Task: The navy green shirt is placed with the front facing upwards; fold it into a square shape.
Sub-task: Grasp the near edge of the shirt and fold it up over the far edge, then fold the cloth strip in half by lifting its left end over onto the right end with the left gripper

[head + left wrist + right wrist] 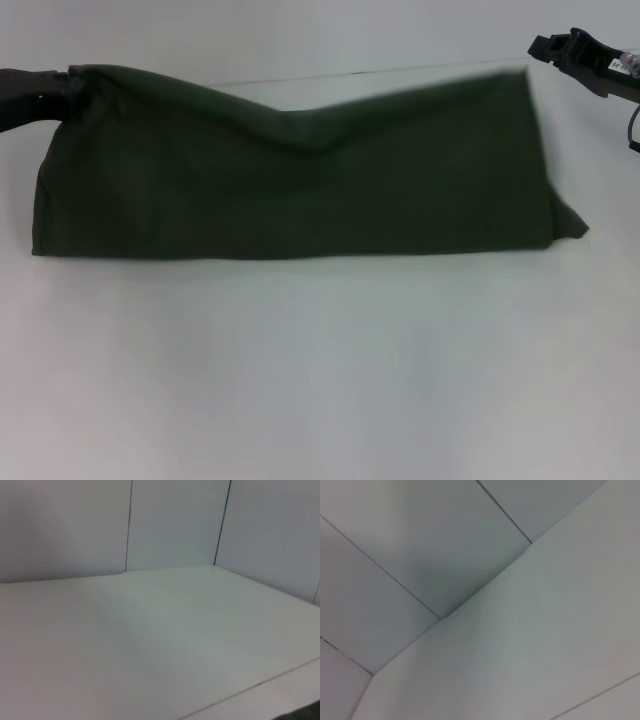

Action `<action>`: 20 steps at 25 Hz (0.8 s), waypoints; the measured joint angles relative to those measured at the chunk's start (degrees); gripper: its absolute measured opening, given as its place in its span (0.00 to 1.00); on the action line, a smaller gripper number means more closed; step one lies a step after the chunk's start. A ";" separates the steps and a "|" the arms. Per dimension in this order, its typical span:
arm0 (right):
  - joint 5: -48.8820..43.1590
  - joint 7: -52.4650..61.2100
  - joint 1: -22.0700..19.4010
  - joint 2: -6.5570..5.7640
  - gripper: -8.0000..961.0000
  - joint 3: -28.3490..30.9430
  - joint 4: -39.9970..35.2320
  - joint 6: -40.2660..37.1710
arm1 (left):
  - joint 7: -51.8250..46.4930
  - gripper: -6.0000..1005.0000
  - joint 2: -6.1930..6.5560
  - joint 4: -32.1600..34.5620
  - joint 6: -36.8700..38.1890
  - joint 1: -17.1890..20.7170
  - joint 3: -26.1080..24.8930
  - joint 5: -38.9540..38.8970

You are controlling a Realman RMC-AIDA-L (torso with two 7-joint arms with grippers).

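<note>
The navy green shirt (300,180) is across the far half of the white table (320,380), folded into a long wide band, plain green side showing, no lettering visible. Its near edge runs fairly straight from left to right and rests on the table. Its far edge is raised and blurred, sagging into a dip near the middle with both far corners higher. A small pointed flap sticks out at the near right corner.

The left gripper (62,85) is at the far left corner of the shirt, touching the cloth; it is closed on the fabric and holds the corner up off the table. The right gripper (560,48) is at the far right, just beside the shirt's far right corner but apart from it; can't tell whether its fingers are parted or closed.

Open room: the near half of the table is bare white surface, with a strip on either side of the shirt. The wrist views show only white tabletop and white panelled walls (170,525) with dark seams, plus a bit of dark cloth at the bottom right corner of the left one.
</note>
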 joint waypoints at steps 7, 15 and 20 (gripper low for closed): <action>0.14 -2.02 0.93 0.53 0.11 -0.46 1.58 2.79 | 3.35 0.06 -5.30 2.42 -9.91 -0.04 4.26 -0.02; 4.50 -6.19 0.34 1.21 0.48 -0.45 1.77 2.26 | 4.14 0.38 -7.48 4.25 -22.22 1.14 7.17 -6.45; 5.21 -6.86 -0.34 1.23 0.61 -0.45 1.98 1.87 | 6.70 0.56 -7.01 5.72 -20.51 3.36 7.22 -14.48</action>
